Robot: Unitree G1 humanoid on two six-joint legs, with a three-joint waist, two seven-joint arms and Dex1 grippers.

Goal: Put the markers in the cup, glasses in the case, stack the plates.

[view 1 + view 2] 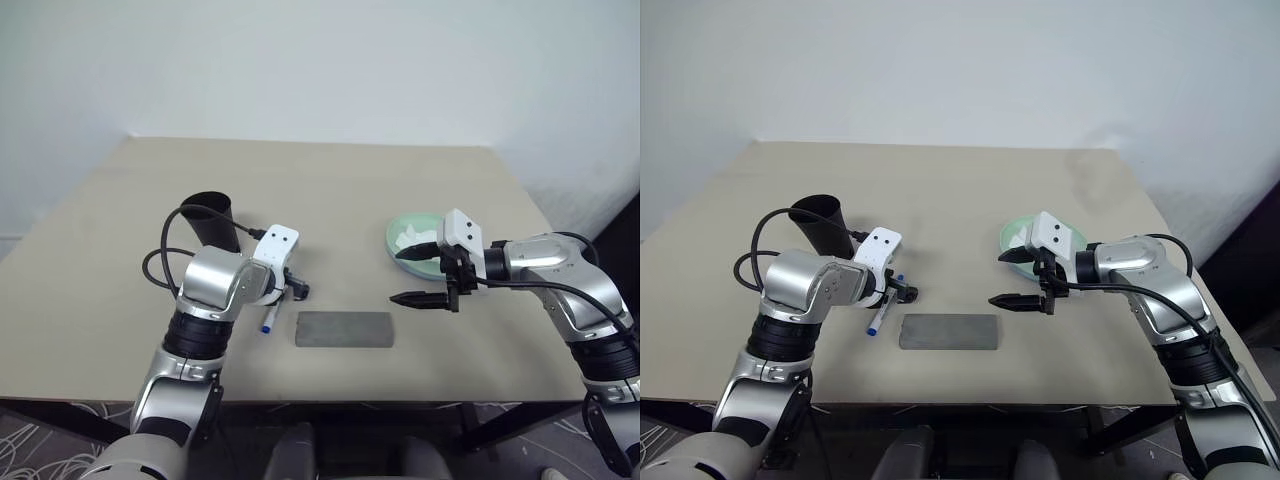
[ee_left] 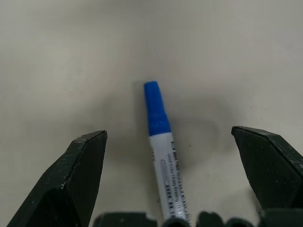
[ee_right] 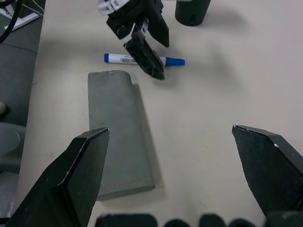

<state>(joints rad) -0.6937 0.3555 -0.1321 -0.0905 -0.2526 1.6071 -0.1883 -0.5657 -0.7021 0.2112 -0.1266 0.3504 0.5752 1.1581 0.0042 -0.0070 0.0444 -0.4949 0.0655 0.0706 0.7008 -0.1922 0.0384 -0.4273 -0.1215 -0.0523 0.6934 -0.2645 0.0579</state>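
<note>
Left gripper (image 2: 165, 189) spread wide over blue marker (image 2: 158, 137) near table's (image 1: 90, 260) front edge; right gripper (image 1: 425, 275) open, empty. Off-centre closing could roll it away.

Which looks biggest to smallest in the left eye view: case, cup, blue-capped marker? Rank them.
1. case
2. cup, partly hidden behind the left arm, so unsure against the case
3. blue-capped marker, mostly hidden under the left pincer

Lab: bare table (image 1: 330, 190), floor cables (image 1: 40, 450).

Marker (image 2: 158, 142) white, blue cap; case (image 1: 344, 329) grey; cup (image 1: 212, 220) black; plate (image 1: 405, 232) mint green.
</note>
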